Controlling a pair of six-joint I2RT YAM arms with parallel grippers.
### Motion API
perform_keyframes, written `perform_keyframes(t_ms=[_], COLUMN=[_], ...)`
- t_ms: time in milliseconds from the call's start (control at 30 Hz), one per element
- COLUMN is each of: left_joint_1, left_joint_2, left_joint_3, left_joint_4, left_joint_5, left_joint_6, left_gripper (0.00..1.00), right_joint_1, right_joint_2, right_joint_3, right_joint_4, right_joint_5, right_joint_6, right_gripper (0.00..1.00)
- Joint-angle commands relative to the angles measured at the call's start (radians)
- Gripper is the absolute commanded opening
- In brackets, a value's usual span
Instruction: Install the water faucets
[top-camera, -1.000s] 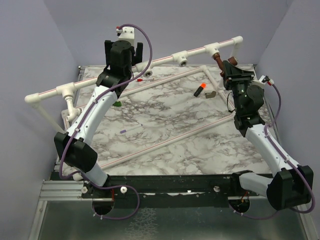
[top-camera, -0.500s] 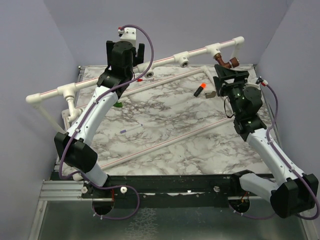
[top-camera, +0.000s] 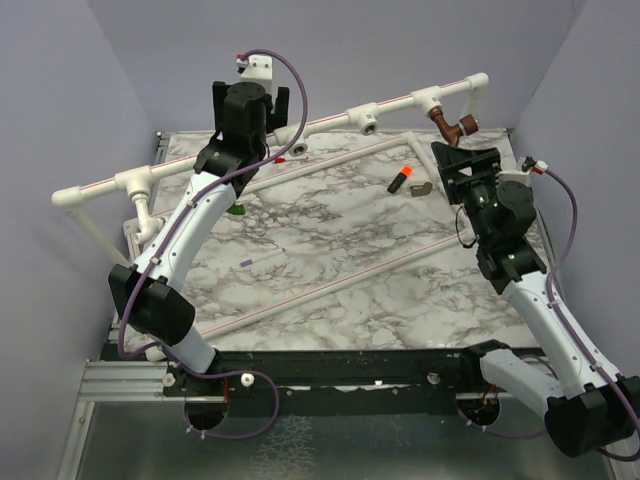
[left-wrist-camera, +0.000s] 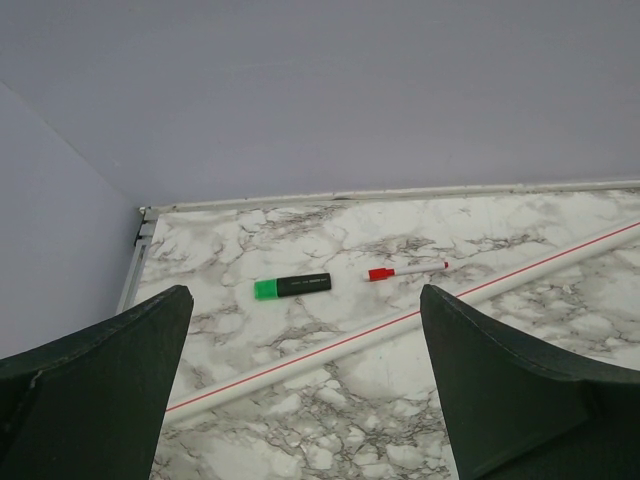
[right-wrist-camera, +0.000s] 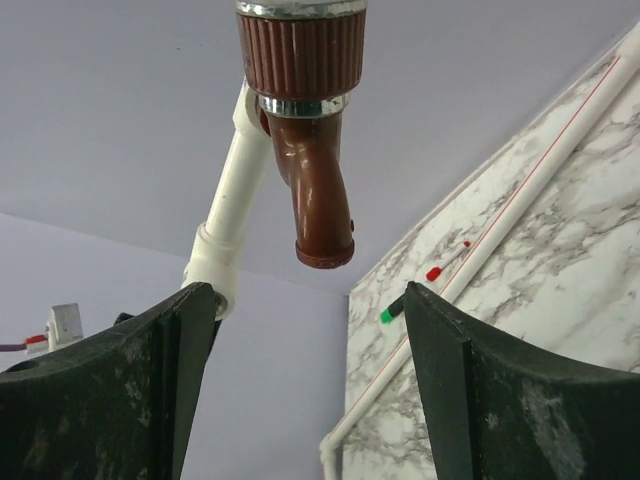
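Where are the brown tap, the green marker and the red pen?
brown tap (right-wrist-camera: 312, 185): right wrist view, on its curved spout.
green marker (left-wrist-camera: 292, 286): left wrist view, on its dark barrel.
red pen (left-wrist-camera: 408, 269): left wrist view, on its white barrel.

- Table (top-camera: 330, 260): white marble pattern with grey veins, metal rail along the left edge.
- Long white pipe (top-camera: 335, 285) with a red stripe lies diagonally, from the near left corner toward the right edge.
- Second striped pipe (left-wrist-camera: 400, 325) runs along the far part.
- Far left corner: green-capped marker (left-wrist-camera: 292, 286), with a red-capped pen (left-wrist-camera: 405, 270) just beside it.
- Far right: orange-and-black cylinder (top-camera: 400, 180), with a grey-brown bent piece (top-camera: 422, 188) beside it.
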Motion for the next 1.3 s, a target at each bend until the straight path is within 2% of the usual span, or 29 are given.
perform_keyframes(t_ms=[0,167,300,500,800,1067,1267], left_joint_1=[-0.034,-0.036,-0.037,-0.039,-0.039,-0.039,-0.039], left_joint_2=[0.008,0.009,0.010,0.006,0.008,0.008,0.008], left_joint_3=[-0.026,-0.026,-0.025,-0.027,-0.028,-0.029,-0.032], left_joint_4=[-0.063,-0.063,-0.063,-0.065,-0.063,-0.062,-0.060], left_joint_5=[0.042,0.043,0.043,0.038,0.039,0.035,0.032], left_joint_6=[-0.017,-0.019,-0.017,-0.015,-0.014,-0.012,-0.009], left_gripper=[0.97,0.97,0.97,0.97,0.97,0.97,0.97], right_joint_1=[-0.002,-0.001,-0.002,-0.013,-0.072,-0.148,-0.164], right_joint_2=[-0.049,-0.064,-0.035,0.055,0.131,0.173,0.196], right_joint_3=[0.038,0.058,0.100,0.169,0.166,0.113,0.054], right_joint_4=[-0.072,-0.059,-0.036,-0.037,0.002,0.109,0.203], right_joint_5=[0.070,0.135,0.133,0.109,0.031,-0.114,-0.208], right_joint_6=[-0.201,-0.420,-0.518,-0.512,-0.349,-0.135,0.026], right_gripper=[0.81,0.85,0.86,0.88,0.82,0.63,0.40])
